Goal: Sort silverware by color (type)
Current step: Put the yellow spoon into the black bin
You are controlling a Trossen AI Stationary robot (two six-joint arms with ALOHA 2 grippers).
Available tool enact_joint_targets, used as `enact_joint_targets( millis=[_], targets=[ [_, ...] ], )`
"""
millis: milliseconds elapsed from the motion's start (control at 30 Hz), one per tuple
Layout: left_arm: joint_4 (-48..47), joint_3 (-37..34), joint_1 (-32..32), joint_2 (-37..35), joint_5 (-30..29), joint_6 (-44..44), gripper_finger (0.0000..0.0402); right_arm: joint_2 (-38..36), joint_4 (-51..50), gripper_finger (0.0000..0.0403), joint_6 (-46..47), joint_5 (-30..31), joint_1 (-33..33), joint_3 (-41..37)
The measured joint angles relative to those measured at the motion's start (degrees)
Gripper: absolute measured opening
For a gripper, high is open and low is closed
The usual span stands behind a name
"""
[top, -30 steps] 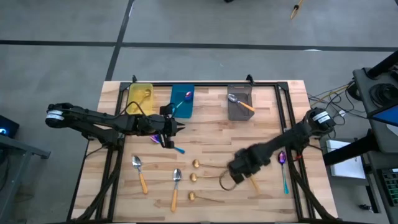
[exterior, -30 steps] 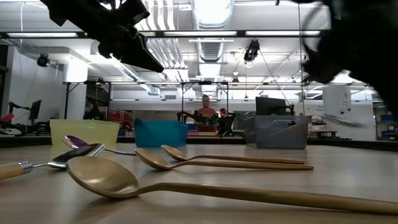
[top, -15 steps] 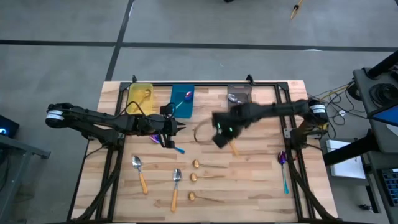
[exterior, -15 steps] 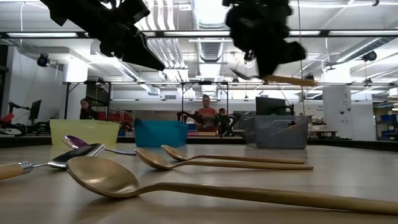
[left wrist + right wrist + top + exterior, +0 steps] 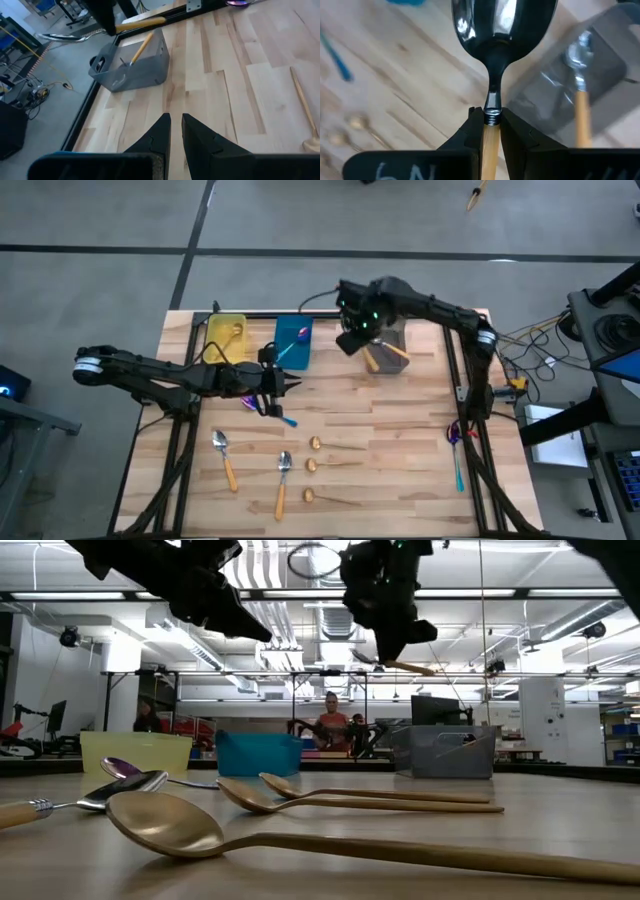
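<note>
While the right gripper (image 5: pixel 491 131) hangs at about one o'clock over the table, beside the grey bin (image 5: pixel 386 352), its fingers are pinched tight on an orange-handled spoon (image 5: pixel 495 50), gripping right where the wooden handle meets the metal neck. That is a sound place to hold: the spoon looks light and stiff, but the polished bowl is probably slippery, so the matte handle should give better purchase. One matching spoon (image 5: pixel 390 348) already lies in the grey bin. The left gripper (image 5: pixel 281 388) waits near the table's centre, at six o'clock from the blue bin (image 5: pixel 293 343), fingers nearly together and holding nothing. On the boards remain two more orange-handled spoons (image 5: pixel 225 458), three thin gold spoons (image 5: pixel 330 445), and a purple spoon with a teal handle (image 5: pixel 455 452) at four o'clock.
</note>
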Motion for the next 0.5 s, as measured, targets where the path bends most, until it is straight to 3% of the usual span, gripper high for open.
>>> enact_joint_targets(
  millis=[167, 267, 500],
  targets=[
    [0.1, 0.0, 0.0, 0.0, -5.3, -0.2, 0.0029, 7.7, -7.2, 0.0033, -7.6, -1.0, -5.0, 8.0],
    [-0.1, 0.0, 0.1, 0.0, -8.6, -0.5, 0.0029, 10.1, -7.6, 0.0033, -10.6, -9.0, -7.8, 9.4],
    [-0.8, 0.0, 0.3, 0.0, -8.9, -0.7, 0.0029, 12.1, -7.5, 0.0033, -14.8, -11.3, -11.3, 9.2]
  ],
)
